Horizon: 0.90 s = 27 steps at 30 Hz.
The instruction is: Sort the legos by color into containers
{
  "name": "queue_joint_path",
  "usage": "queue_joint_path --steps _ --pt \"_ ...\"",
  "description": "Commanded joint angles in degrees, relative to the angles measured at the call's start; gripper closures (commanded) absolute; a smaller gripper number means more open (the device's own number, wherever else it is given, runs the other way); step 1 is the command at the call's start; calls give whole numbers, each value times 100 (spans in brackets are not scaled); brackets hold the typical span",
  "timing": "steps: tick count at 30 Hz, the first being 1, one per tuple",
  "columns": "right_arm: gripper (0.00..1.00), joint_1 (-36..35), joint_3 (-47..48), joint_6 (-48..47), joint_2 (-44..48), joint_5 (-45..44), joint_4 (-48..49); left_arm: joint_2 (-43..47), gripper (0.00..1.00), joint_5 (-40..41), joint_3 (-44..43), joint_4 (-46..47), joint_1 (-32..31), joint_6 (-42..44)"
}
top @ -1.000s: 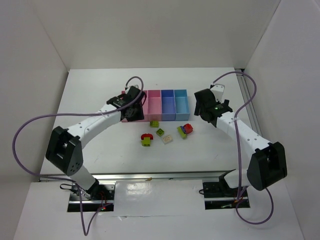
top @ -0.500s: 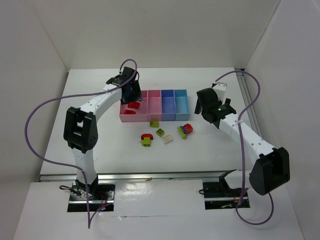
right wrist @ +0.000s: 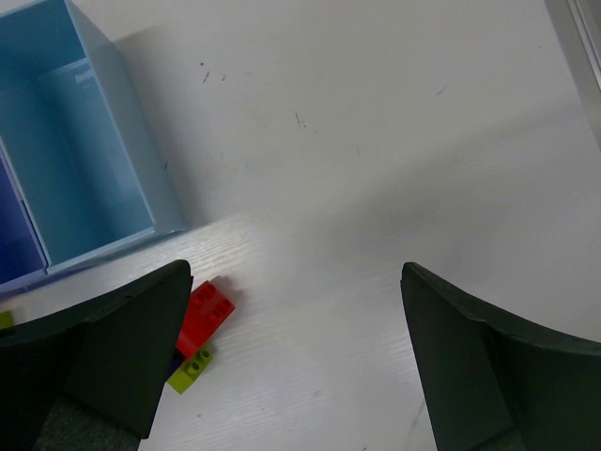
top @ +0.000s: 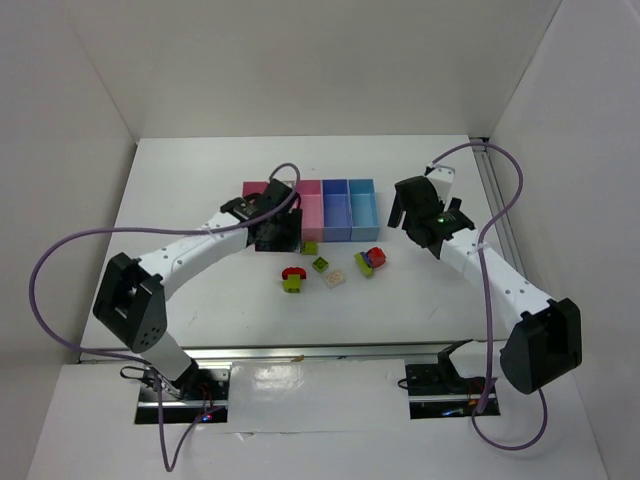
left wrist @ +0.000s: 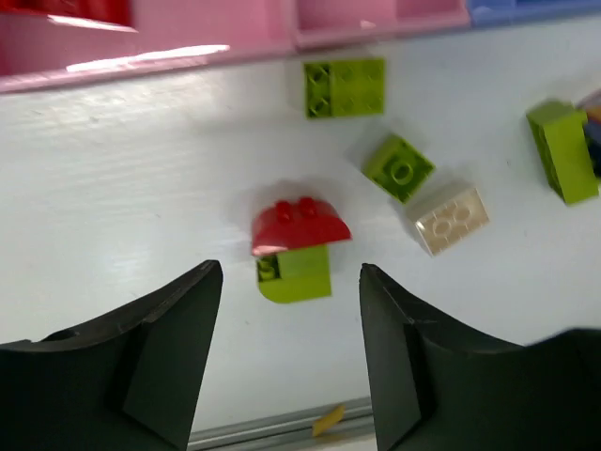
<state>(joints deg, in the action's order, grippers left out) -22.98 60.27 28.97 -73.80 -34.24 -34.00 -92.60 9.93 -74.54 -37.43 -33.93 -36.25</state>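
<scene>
The containers stand in a row: two pink bins (top: 311, 205) (left wrist: 188, 42), a periwinkle bin (top: 336, 208) and a light blue bin (top: 362, 205) (right wrist: 94, 141). Something red (left wrist: 66, 7) lies in the left pink bin. In front of the row lie loose legos: a red-on-lime clump (top: 293, 278) (left wrist: 299, 225), two lime bricks (left wrist: 345, 87) (left wrist: 398, 167), a cream brick (top: 335, 278) (left wrist: 451, 218), and a red, blue and lime clump (top: 370, 260) (right wrist: 205, 315). My left gripper (top: 275, 230) (left wrist: 289, 282) hovers open above the red-on-lime clump, holding nothing. To the right of the bins, my right gripper (top: 415, 215) (right wrist: 296, 271) stands wide open and empty.
White walls enclose the table on three sides. A metal rail (top: 495, 205) runs along the right edge, and another (left wrist: 282, 432) along the near edge. Purple cables (top: 60, 260) loop from both arms.
The left gripper reached over the left pink bin, where red bricks showed, then swung back toward me, opening, to above the loose bricks. The right arm barely moved.
</scene>
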Motion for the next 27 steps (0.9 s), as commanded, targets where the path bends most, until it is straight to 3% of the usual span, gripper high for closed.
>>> queue_joint_path --steps 1,6,8,11,27 --pt "1 31 -59 82 -107 22 183 49 29 -70 186 279 -332 -232" --pt "1 -22 196 135 -337 102 140 -548 11 79 72 561 -518 -734" --pt "1 -22 196 135 -285 41 139 -698 9 140 -7 727 -518 -795" --pt "1 -22 56 135 -74 -82 139 -935 9 88 -8 1105 -518 -735" --pt "1 -22 -59 135 -126 -13 95 -2017 23 782 -693 1291 -518 -1112"
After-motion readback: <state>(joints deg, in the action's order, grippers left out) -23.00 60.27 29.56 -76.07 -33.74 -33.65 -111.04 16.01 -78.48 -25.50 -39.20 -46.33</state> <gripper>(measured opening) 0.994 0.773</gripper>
